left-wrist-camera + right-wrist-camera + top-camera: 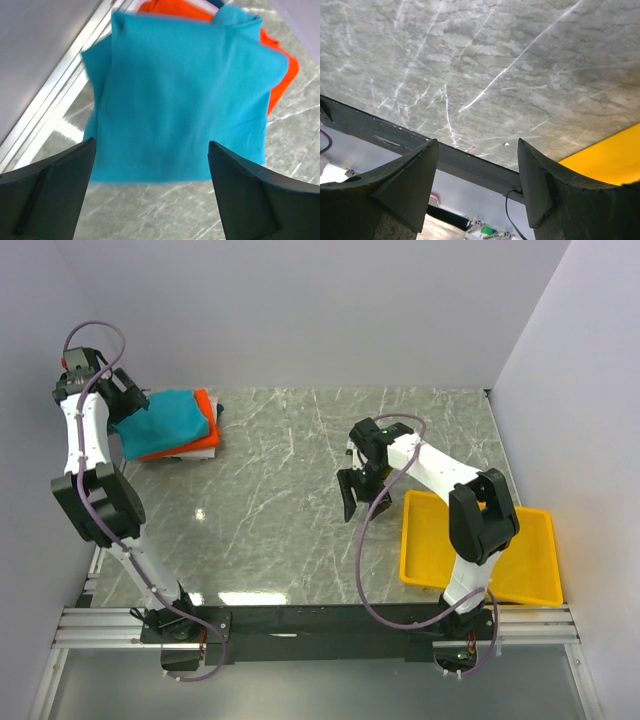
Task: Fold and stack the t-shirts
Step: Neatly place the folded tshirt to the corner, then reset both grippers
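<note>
Teal t-shirt (165, 415) atop orange t-shirt (208, 430), seemingly folded; yellow tray (430, 560) apart

Light was bright and diffuse from overhead in all 3 views, with faint shadows. The marble table (300, 470) threw white glare patches near its front edge. The left wrist view was smeared: the teal t-shirt (185, 100) had blurred edges and the left gripper fingers (250, 200) were near-black with no detail. The right wrist view held the marble veins sharp, but the yellow tray (615, 160) corner looked oversaturated.
</note>
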### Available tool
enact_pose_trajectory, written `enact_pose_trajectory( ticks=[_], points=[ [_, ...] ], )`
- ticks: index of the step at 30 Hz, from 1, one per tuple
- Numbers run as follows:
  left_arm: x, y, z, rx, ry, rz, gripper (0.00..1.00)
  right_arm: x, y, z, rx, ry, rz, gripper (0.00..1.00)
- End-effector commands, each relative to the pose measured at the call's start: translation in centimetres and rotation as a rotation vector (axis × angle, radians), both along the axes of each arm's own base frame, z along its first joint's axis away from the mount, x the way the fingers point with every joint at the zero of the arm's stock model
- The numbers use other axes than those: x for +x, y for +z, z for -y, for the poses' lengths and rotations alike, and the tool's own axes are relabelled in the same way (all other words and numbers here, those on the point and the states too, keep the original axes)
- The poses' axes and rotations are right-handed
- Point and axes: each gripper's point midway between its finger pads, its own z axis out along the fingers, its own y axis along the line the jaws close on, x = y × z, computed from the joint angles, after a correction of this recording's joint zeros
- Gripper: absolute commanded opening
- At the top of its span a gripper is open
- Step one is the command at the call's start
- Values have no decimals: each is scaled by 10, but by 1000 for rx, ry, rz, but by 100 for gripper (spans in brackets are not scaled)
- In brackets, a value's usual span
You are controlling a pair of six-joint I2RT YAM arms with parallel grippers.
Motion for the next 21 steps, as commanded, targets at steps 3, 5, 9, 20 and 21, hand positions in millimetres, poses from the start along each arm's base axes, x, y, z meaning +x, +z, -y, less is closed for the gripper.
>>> enact_pose_trajectory(
  ticks=[3,5,9,20,21],
  points=[
    [-23,68,22,158,77,146,100,6,40,4,27,-26,124,72],
    [-34,69,25,206,127,162,99,7,47,7,30,-40,160,72],
    [-63,110,59,194,139,334,100,8,53,11,30,-63,212,72],
    [-127,48,188,49,-4,313,100,20,67,22,63,-149,401,72],
    [-136,49,208,36,-50,331,99,23,70,22,72,-155,423,72]
  ],
)
